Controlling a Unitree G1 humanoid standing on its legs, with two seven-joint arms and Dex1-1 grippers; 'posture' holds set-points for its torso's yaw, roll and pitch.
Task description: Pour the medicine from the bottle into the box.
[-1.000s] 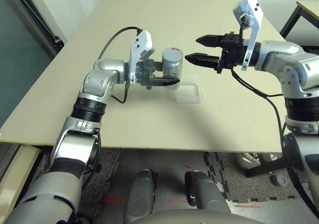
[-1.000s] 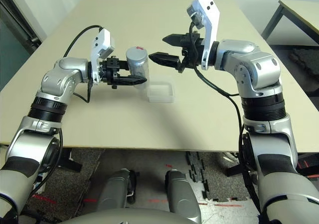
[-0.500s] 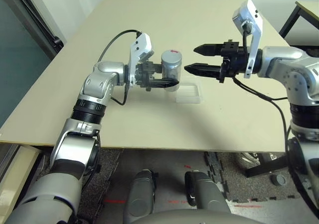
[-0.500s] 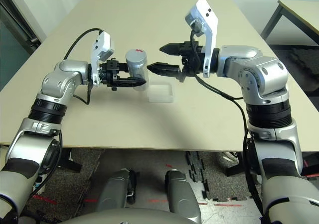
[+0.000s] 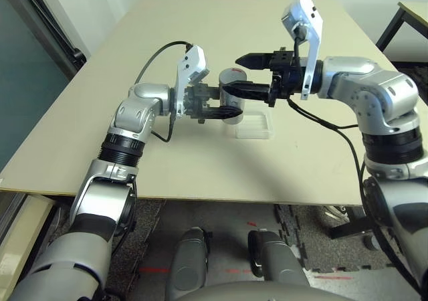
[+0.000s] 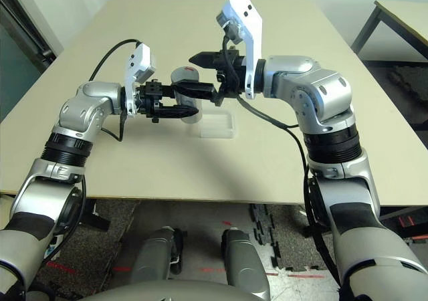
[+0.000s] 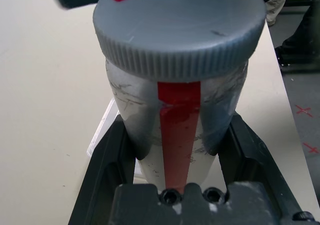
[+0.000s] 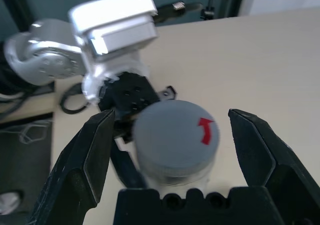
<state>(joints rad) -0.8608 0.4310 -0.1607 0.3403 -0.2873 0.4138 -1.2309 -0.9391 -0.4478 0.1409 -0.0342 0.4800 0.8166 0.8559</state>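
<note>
My left gripper [image 5: 226, 109] is shut on the bottle [image 7: 176, 110], a silvery-grey cylinder with a red stripe, and holds it upright above the table. Its round grey cap [image 8: 175, 135] carries a red arrow. My right gripper [image 5: 232, 73] is open, with one finger on each side of the cap, apart from it. The black fingers [image 8: 85, 160] stand wide of the cap's rim. The clear box [image 5: 254, 125] lies on the table just right of the bottle and below it. The medicine is hidden.
The beige table [image 5: 200, 160] stretches wide around both arms. A dark table leg [image 5: 391, 27] stands off the far right corner. A black cable [image 5: 157, 53] loops from my left wrist.
My right gripper has swung left and come over the bottle, so its open fingers now flank the cap. My left gripper has kept the bottle almost in place.
</note>
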